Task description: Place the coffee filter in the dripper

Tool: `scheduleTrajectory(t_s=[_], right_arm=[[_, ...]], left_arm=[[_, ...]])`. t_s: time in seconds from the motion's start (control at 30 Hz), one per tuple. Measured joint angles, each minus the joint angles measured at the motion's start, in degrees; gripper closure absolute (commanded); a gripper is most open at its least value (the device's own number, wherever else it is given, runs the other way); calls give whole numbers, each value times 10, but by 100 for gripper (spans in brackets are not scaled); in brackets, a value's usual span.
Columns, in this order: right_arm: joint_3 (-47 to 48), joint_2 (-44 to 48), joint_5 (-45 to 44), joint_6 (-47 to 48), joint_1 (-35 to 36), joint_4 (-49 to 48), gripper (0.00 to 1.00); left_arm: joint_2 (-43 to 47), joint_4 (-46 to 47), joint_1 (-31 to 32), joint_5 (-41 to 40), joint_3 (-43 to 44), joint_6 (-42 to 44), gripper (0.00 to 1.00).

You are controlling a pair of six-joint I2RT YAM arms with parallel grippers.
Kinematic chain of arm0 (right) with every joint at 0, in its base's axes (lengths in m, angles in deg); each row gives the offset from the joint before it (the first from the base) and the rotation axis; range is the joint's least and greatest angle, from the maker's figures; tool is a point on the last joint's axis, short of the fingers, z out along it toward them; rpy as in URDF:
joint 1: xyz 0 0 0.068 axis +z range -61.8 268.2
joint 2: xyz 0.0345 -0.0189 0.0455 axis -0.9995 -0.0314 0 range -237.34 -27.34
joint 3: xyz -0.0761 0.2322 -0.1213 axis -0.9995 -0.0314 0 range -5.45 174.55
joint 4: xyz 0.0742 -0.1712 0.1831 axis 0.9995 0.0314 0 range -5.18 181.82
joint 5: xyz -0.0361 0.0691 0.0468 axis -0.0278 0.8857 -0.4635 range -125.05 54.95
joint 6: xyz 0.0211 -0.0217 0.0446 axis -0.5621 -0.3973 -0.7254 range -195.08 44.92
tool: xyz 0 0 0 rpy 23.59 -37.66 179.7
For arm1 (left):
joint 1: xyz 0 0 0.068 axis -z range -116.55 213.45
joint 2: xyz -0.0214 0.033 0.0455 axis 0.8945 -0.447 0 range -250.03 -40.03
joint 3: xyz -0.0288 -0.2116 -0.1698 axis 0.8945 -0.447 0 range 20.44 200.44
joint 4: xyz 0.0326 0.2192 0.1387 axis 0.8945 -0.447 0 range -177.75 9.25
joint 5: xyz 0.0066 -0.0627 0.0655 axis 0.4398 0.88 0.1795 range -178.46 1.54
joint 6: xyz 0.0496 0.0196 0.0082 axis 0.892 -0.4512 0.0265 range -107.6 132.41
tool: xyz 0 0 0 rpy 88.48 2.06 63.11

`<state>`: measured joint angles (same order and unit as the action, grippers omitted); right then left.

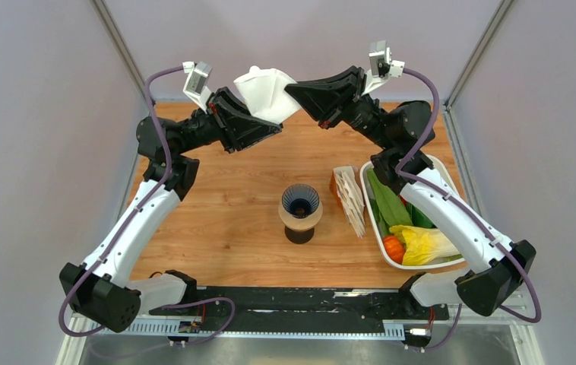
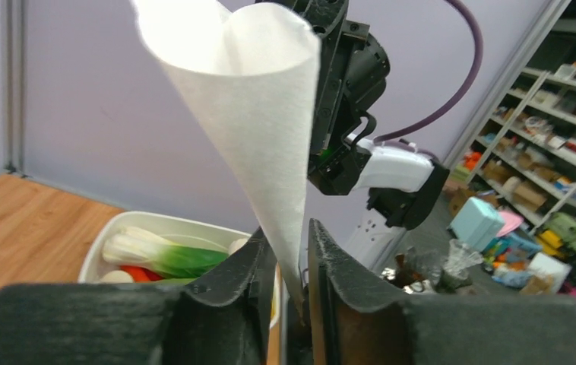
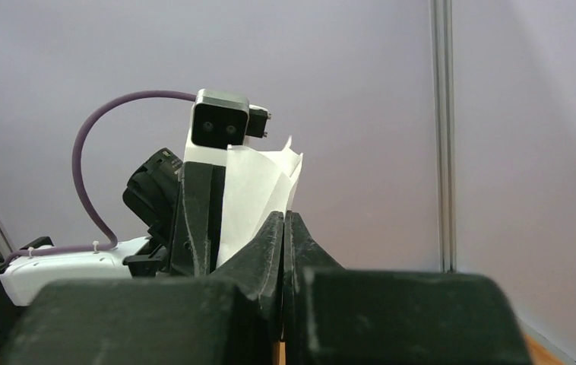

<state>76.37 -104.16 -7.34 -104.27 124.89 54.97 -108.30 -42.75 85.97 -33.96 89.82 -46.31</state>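
The white coffee filter [image 1: 264, 90] hangs in the air at the back, opened into a cone, between both grippers. My left gripper [image 1: 258, 115] is slightly open around its pointed end; in the left wrist view the paper cone [image 2: 262, 99] rises out of the left gripper [image 2: 291, 236]. My right gripper [image 1: 291, 90] is shut at the filter's rim; in the right wrist view the right gripper [image 3: 283, 217] has its jaws pressed together, with the filter's edge [image 3: 258, 186] meeting the tips. The navy dripper [image 1: 300, 201] stands open-side up at the table's middle, well below and in front of both grippers.
The dripper sits on a tan ring [image 1: 300, 220] over a dark vessel. An upright stack of filters [image 1: 349, 199] stands just to its right. A white tray [image 1: 377, 230] with vegetables lies under the right arm. Purple walls close in the back and sides.
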Motion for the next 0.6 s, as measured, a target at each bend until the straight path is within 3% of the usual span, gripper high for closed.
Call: scheduleTrajectory(t_s=[0.03, 0.1, 0.3, 0.53, 0.6], right_arm=[[0, 0, 4, -2, -1, -3, 100], [0, 0, 12, -4, -4, -6, 100], [-3, 3, 33, -5, -8, -5, 100], [-5, 14, 66, -14, -10, -4, 100], [-5, 15, 77, -22, -13, -5, 100]], left_arm=[[0, 1, 0, 2, 0, 2, 49], [0, -6, 0, 5, 1, 7, 45], [7, -90, -3, 5, 32, 68, 47], [37, -141, -14, -11, 56, 129, 92], [40, -131, -16, -9, 56, 131, 99]])
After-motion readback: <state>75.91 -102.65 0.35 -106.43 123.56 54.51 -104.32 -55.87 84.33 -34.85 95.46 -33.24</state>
